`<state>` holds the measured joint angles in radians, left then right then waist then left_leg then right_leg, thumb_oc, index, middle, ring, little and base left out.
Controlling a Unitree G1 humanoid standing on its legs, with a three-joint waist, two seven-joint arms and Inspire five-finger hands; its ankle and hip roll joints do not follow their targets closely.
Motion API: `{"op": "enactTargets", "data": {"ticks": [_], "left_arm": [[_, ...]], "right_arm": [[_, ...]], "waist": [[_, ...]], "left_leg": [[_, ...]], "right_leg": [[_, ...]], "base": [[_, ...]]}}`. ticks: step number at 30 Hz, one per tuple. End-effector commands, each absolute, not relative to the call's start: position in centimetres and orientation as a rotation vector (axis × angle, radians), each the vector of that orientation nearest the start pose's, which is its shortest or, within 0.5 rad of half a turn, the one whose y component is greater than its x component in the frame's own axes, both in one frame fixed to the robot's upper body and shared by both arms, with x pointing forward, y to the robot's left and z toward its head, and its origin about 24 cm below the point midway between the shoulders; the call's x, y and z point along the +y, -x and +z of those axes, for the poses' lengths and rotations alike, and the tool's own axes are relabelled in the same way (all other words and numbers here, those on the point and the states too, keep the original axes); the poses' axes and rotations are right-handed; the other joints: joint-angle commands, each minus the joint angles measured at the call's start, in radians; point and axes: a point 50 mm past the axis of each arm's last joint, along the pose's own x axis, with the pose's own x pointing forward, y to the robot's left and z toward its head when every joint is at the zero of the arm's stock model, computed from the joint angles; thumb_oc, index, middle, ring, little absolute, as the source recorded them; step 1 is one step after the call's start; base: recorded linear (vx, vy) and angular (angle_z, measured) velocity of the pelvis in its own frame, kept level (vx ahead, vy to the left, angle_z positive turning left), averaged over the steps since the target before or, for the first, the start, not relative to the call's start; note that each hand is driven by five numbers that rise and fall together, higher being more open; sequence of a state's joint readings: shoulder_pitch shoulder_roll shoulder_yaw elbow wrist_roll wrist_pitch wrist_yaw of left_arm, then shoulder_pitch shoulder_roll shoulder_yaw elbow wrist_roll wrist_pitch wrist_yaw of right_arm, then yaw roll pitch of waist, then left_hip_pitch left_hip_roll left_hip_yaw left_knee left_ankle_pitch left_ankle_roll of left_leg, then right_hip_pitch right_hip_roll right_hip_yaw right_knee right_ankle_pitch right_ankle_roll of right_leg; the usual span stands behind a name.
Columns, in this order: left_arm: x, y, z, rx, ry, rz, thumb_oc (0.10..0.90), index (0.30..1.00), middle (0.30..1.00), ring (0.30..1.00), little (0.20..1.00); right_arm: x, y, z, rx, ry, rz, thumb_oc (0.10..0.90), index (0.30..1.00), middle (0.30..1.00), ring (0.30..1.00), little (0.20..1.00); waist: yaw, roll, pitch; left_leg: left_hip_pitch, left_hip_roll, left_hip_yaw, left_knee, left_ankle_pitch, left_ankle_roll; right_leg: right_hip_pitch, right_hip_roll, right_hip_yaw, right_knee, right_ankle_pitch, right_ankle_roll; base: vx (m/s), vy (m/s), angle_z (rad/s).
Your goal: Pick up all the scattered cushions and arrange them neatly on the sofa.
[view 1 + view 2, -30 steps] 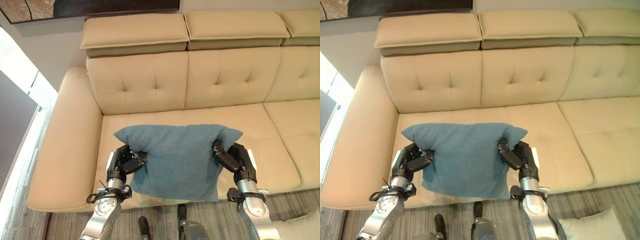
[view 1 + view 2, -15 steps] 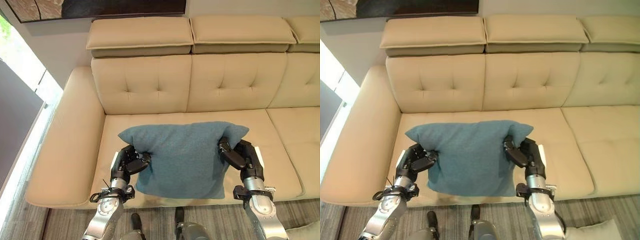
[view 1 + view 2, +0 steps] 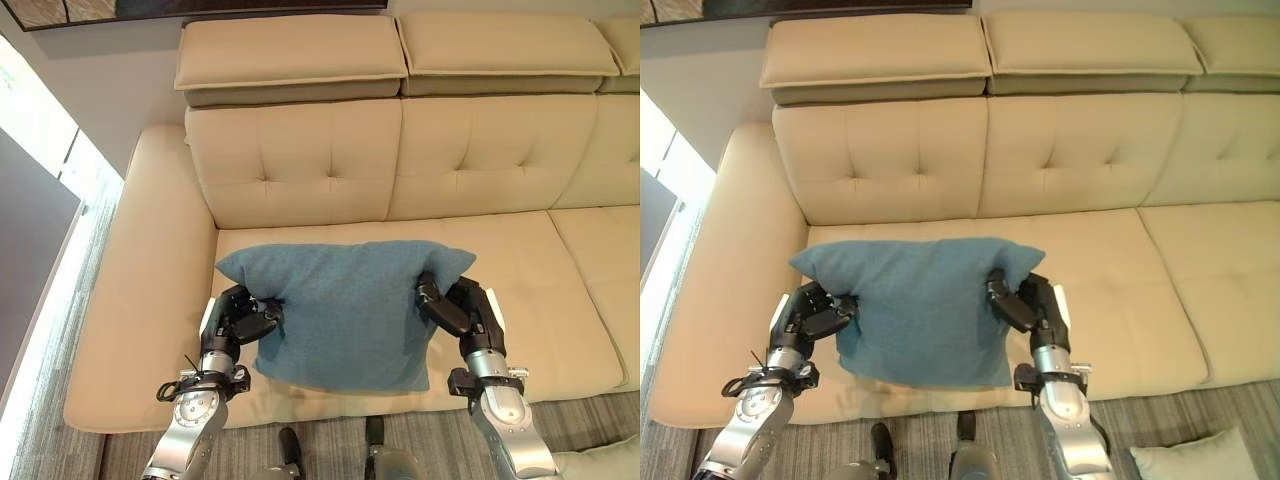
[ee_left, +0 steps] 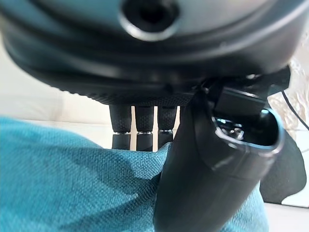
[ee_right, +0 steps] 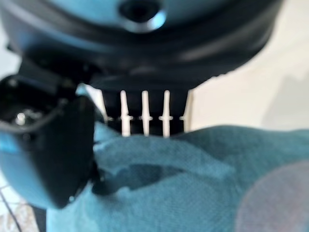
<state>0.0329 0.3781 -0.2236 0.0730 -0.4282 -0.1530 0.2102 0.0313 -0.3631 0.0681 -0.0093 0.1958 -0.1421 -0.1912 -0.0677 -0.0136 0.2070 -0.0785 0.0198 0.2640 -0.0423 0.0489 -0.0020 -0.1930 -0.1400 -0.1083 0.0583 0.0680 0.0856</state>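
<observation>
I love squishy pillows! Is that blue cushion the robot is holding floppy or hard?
Probably soft and a bit floppy: the blue cushion dents where the left hand and right hand pinch its sides. It likely isn't heavy, since it hangs between two side grips over the sofa. Its woven cover looks grippy rather than slippery.

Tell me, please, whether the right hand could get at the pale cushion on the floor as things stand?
Probably not: the right hand and left hand both grip the blue cushion over the sofa; the pale cushion lies off to the right, low.
</observation>
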Motion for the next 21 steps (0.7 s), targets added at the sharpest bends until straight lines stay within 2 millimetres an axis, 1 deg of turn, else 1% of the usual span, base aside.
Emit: {"op": "enactTargets", "data": {"ticks": [1, 3, 4, 5, 6, 7, 8, 9, 10, 11, 12, 13, 14, 16, 17, 18, 20, 21], "left_arm": [[14.2, -26.9, 12.6, -0.480, 0.069, -0.155, 0.400, 0.300, 0.300, 0.300, 0.300], [13.7, -28.1, 14.1, -0.538, 0.070, -0.138, 0.400, 0.300, 0.300, 0.300, 0.300], [13.7, -28.1, 14.2, -0.540, 0.070, -0.138, 0.400, 0.300, 0.300, 0.300, 0.300], [13.3, -29.3, 15.9, -0.602, 0.067, -0.111, 0.400, 0.300, 0.300, 0.300, 0.300], [13.3, -29.3, 16.0, -0.604, 0.067, -0.111, 0.400, 0.300, 0.300, 0.300, 0.300], [13.0, -30.1, 17.2, -0.642, 0.065, -0.100, 0.400, 0.300, 0.300, 0.300, 0.300], [12.3, -31.8, 20.2, -0.723, 0.069, -0.074, 0.400, 0.300, 0.300, 0.300, 0.300], [12.0, -32.5, 21.3, -0.751, 0.057, -0.066, 0.400, 0.300, 0.300, 0.300, 0.300], [12.0, -32.5, 21.4, -0.754, 0.058, -0.066, 0.400, 0.300, 0.300, 0.300, 0.300], [11.7, -33.1, 22.7, -0.784, 0.055, -0.055, 0.400, 0.300, 0.300, 0.300, 0.300], [11.2, -33.7, 24.8, -0.835, 0.037, -0.048, 0.400, 0.300, 0.300, 0.300, 0.300], [11.2, -33.7, 24.9, -0.838, 0.037, -0.047, 0.400, 0.300, 0.300, 0.300, 0.300], [11.1, -34.0, 25.9, -0.864, 0.021, -0.036, 0.400, 0.300, 0.300, 0.300, 0.300], [10.9, -34.3, 28.2, -0.933, -0.018, -0.015, 0.400, 0.300, 0.300, 0.300, 0.300], [10.9, -34.6, 30.3, -0.983, -0.051, 0.014, 0.400, 0.300, 0.300, 0.300, 0.300], [10.9, -34.6, 30.4, -0.983, -0.051, 0.014, 0.400, 0.300, 0.300, 0.300, 0.300], [10.8, -34.6, 32.0, -1.024, -0.067, 0.037, 0.400, 0.300, 0.300, 0.300, 0.300], [10.7, -34.6, 32.5, -1.039, -0.068, 0.048, 0.400, 0.300, 0.300, 0.300, 0.300]], "right_arm": [[-18.0, -27.4, 14.2, -0.545, 0.188, -0.033, 0.400, 0.300, 0.300, 0.300, 0.300], [-17.4, -28.6, 16.1, -0.615, 0.195, -0.052, 0.400, 0.300, 0.300, 0.300, 0.300], [-17.4, -28.7, 16.1, -0.617, 0.195, -0.052, 0.400, 0.300, 0.300, 0.300, 0.300], [-17.0, -29.7, 17.9, -0.676, 0.201, -0.069, 0.400, 0.300, 0.300, 0.300, 0.300], [-17.0, -29.7, 18.0, -0.679, 0.201, -0.069, 0.400, 0.300, 0.300, 0.300, 0.300], [-17.0, -30.4, 19.2, -0.717, 0.214, -0.089, 0.400, 0.300, 0.300, 0.300, 0.300], [-17.0, -31.7, 22.4, -0.807, 0.251, -0.132, 0.400, 0.300, 0.300, 0.300, 0.300], [-17.1, -32.1, 23.7, -0.838, 0.268, -0.153, 0.400, 0.300, 0.300, 0.300, 0.300], [-17.1, -32.2, 23.8, -0.841, 0.268, -0.153, 0.400, 0.300, 0.300, 0.300, 0.300], [-17.1, -32.7, 25.1, -0.873, 0.285, -0.171, 0.400, 0.300, 0.300, 0.300, 0.300], [-17.1, -33.3, 27.6, -0.928, 0.317, -0.202, 0.400, 0.300, 0.300, 0.300, 0.300], [-17.1, -33.3, 27.6, -0.930, 0.317, -0.203, 0.400, 0.300, 0.300, 0.300, 0.300], [-17.1, -33.5, 28.5, -0.947, 0.323, -0.218, 0.400, 0.300, 0.300, 0.300, 0.300], [-17.0, -33.7, 30.9, -1.007, 0.344, -0.247, 0.400, 0.300, 0.300, 0.300, 0.300], [-16.7, -34.0, 32.8, -1.048, 0.356, -0.270, 0.400, 0.300, 0.300, 0.300, 0.300], [-16.7, -34.0, 32.9, -1.049, 0.356, -0.270, 0.400, 0.300, 0.300, 0.300, 0.300], [-16.5, -34.0, 34.4, -1.083, 0.378, -0.288, 0.400, 0.300, 0.300, 0.300, 0.300], [-16.4, -34.1, 34.8, -1.089, 0.380, -0.296, 0.400, 0.300, 0.300, 0.300, 0.300]], "waist": [[0.009, -0.025, -0.076], [0.015, -0.025, -0.063], [0.016, -0.025, -0.065], [0.022, -0.026, -0.056], [0.021, -0.025, -0.055], [0.023, -0.025, -0.052], [0.027, -0.027, -0.042], [0.027, -0.026, -0.038], [0.027, -0.025, -0.036], [0.028, -0.024, -0.030], [0.033, -0.023, -0.022], [0.033, -0.023, -0.020], [0.034, -0.022, -0.015], [0.038, -0.020, -0.006], [0.041, -0.014, -0.002], [0.040, -0.014, -0.002], [0.043, -0.009, 0.000], [0.045, -0.007, 0.002]], "left_leg": [[-0.075, 0.007, -0.021, 0.068, -0.116, -0.007], [-0.116, 0.003, -0.025, 0.070, -0.111, -0.007], [-0.121, 0.004, -0.025, 0.070, -0.107, -0.007], [-0.152, 0.001, -0.030, 0.071, -0.100, -0.009], [-0.153, 0.001, -0.030, 0.071, -0.100, -0.009], [-0.170, 0.001, -0.033, 0.070, -0.095, -0.011], [-0.209, 0.002, -0.038, 0.073, -0.082, -0.017], [-0.224, 0.002, -0.041, 0.075, -0.077, -0.019], [-0.226, 0.002, -0.041, 0.076, -0.077, -0.019], [-0.240, 0.004, -0.044, 0.079, -0.072, -0.022], [-0.259, 0.003, -0.048, 0.080, -0.065, -0.027], [-0.260, 0.003, -0.048, 0.081, -0.065, -0.027], [-0.269, 0.004, -0.050, 0.081, -0.061, -0.030], [-0.291, 0.004, -0.054, 0.079, -0.050, -0.036], [-0.310, 0.005, -0.059, 0.071, -0.038, -0.040], [-0.310, 0.005, -0.059, 0.071, -0.038, -0.040], [-0.320, 0.007, -0.064, 0.055, -0.025, -0.044], [-0.326, 0.007, -0.065, 0.050, -0.020, -0.045]], "right_leg": [[0.041, 0.004, -0.005, 0.045, -0.135, 0.060], [0.002, 0.001, -0.006, 0.047, -0.128, 0.060], [-0.003, 0.002, -0.005, 0.045, -0.124, 0.059], [-0.031, -0.001, -0.010, 0.043, -0.117, 0.060], [-0.032, -0.001, -0.011, 0.044, -0.117, 0.060], [-0.050, -0.003, -0.012, 0.041, -0.111, 0.062], [-0.082, -0.006, -0.016, 0.038, -0.099, 0.064], [-0.096, -0.006, -0.017, 0.036, -0.096, 0.064], [-0.097, -0.006, -0.017, 0.037, -0.096, 0.064], [-0.110, -0.006, -0.019, 0.037, -0.093, 0.063], [-0.127, -0.006, -0.023, 0.036, -0.089, 0.064], [-0.128, -0.006, -0.024, 0.037, -0.089, 0.064], [-0.136, -0.007, -0.026, 0.036, -0.088, 0.064], [-0.159, -0.006, -0.027, 0.035, -0.084, 0.065], [-0.184, -0.003, -0.028, 0.035, -0.080, 0.066], [-0.184, -0.003, -0.028, 0.036, -0.080, 0.066], [-0.202, -0.002, -0.028, 0.034, -0.074, 0.067], [-0.209, -0.001, -0.027, 0.033, -0.073, 0.067]], "base": [[-0.11, -0.005, -0.04], [-0.09, -0.005, -0.02], [-0.10, -0.013, 0.01], [-0.06, -0.011, -0.02], [-0.08, -0.013, 0.02], [-0.09, -0.034, 0.03], [-0.11, -0.042, 0.03], [-0.08, -0.039, 0.05], [-0.04, -0.019, 0.06], [-0.04, -0.035, 0.09], [-0.04, -0.035, 0.06], [-0.04, -0.034, 0.04], [0.00, 0.000, 0.00], [-0.04, -0.041, 0.04], [-0.02, -0.032, 0.10], [-0.01, -0.030, 0.12], [0.00, -0.020, 0.05], [0.00, 0.000, 0.00]]}}
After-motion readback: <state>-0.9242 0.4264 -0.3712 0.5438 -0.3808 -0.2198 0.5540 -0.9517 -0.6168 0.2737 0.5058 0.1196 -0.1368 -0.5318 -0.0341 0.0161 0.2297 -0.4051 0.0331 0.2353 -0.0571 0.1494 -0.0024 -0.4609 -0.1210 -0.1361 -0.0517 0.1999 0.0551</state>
